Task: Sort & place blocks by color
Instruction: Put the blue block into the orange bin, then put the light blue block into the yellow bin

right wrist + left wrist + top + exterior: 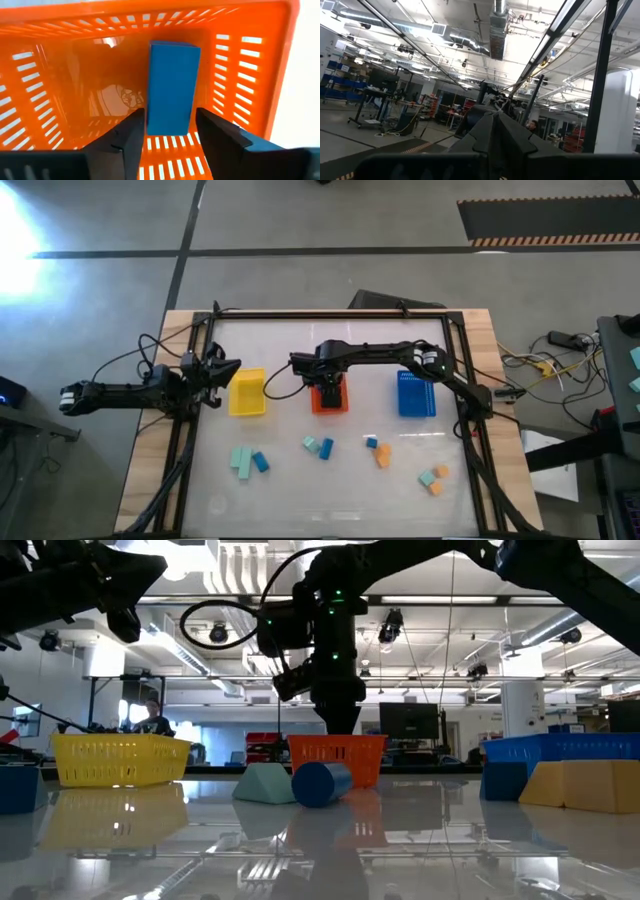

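Note:
My right gripper (171, 125) points down into the orange basket (320, 406) and is open. Its fingers stand on either side of the near end of a blue bar block (172, 85) inside that basket; the bar's other end points at the basket's far wall. In the low view the basket's wall (337, 755) hides the fingertips. Other blocks lie on the table's near half: teal (240, 460), blue (261, 463), teal (311, 444), blue (326, 448), blue (371, 442), orange (383, 456), and a teal-and-orange group (434, 479). My left gripper (225, 370) waits shut, left of the yellow basket (247, 393). My right gripper has one finger (132, 132) flush along the edge of the blue bar's near end (167, 125), and a thin gap shows at the other finger (215, 132). Whether it touches the bar, I cannot tell.
The yellow, orange and blue baskets (416, 395) stand in a row across the table's middle. A black frame (330, 313) runs along the table's edges. In the low view a teal block (265, 783) and a blue one (322, 783) lie in front of the orange basket.

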Controlling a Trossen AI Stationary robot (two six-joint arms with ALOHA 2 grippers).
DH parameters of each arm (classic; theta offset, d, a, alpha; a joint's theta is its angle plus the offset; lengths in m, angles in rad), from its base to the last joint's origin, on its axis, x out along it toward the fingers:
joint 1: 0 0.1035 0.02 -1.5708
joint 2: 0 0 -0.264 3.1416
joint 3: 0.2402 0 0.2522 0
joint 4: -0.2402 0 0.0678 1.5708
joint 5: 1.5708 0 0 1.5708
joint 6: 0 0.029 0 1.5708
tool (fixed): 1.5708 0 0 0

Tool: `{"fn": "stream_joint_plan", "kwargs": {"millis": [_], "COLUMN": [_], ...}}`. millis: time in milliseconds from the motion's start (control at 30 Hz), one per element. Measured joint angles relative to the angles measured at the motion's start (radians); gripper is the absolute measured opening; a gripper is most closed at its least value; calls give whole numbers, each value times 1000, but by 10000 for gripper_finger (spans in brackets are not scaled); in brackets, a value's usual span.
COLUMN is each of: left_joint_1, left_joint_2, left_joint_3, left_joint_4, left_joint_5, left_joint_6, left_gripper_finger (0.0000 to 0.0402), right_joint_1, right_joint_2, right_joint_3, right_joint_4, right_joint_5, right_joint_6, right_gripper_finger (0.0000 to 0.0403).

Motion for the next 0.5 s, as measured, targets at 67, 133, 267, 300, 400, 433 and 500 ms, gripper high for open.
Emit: {"fn": "stream_joint_plan", "kwargs": {"millis": [67, 133, 267, 300, 400, 433, 500], "left_joint_1": [0, 0, 0, 0, 0, 0, 0], "left_joint_2": [0, -1, -1, -1, 0, 0, 2], "left_joint_3": [0, 0, 0, 0, 0, 0, 0], "left_joint_4": [0, 0, 0, 0, 0, 0, 0], "left_joint_5": [0, 0, 0, 0, 0, 0, -2], "left_joint_6": [0, 0, 0, 0, -7, -7, -9], "left_gripper_finger": [11, 11, 11, 11, 11, 11, 11], "right_joint_1": [0, 0, 2, 5, 22, 31, 54], "right_joint_2": [-2, -10, -47, -58, -113, -135, -184], "right_joint_3": [0, 2, 3, 3, 0, -3, -16], "right_joint_4": [0, -1, -36, -48, -84, -82, -75], "right_joint_5": [0, 0, 0, 0, 0, -1, -1], "right_joint_6": [9, 11, 43, 54, 82, 92, 96], "right_gripper_finger": [183, 192, 196, 195, 190, 189, 185]}}
